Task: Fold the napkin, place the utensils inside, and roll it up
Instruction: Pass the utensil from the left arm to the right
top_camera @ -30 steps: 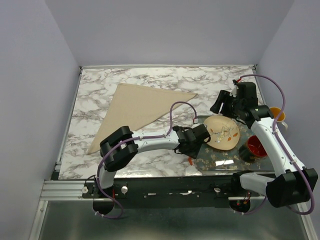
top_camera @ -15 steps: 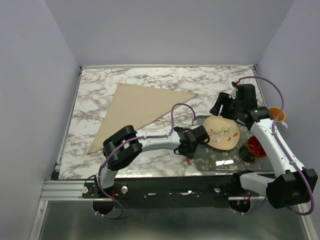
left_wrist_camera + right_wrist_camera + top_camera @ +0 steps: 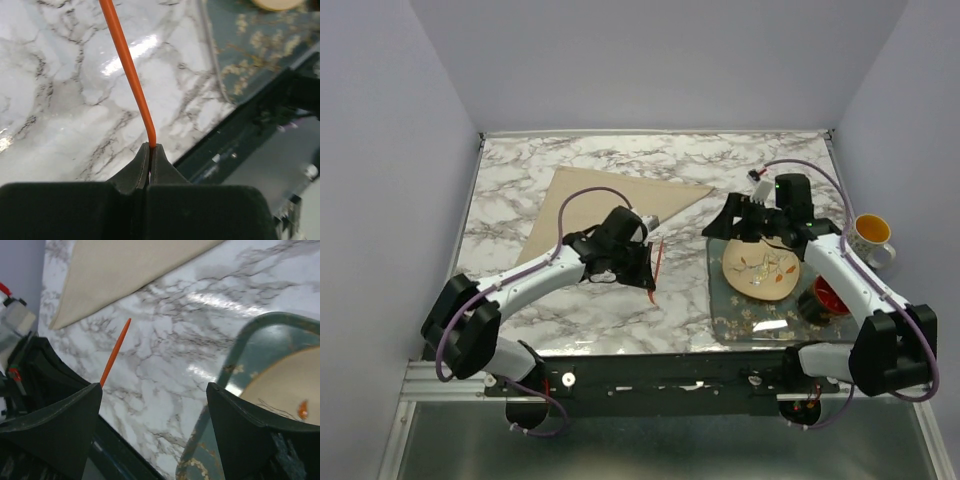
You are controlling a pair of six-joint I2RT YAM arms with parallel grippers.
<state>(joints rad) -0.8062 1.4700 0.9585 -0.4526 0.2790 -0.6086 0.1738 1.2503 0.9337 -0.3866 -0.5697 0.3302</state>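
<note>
We have the left claw point(image 3: 150, 150) clenched on one end of the utensil point(image 3: 127, 65), mid-bench, just beside the napkin point(image 3: 590, 205), a triangle toward the far-left corner. The right claw point(image 3: 152, 390) stands released near the plate point(image 3: 760, 270). We judge the utensil light, stiff and slippery, so hold it firmly by the head end.
</note>
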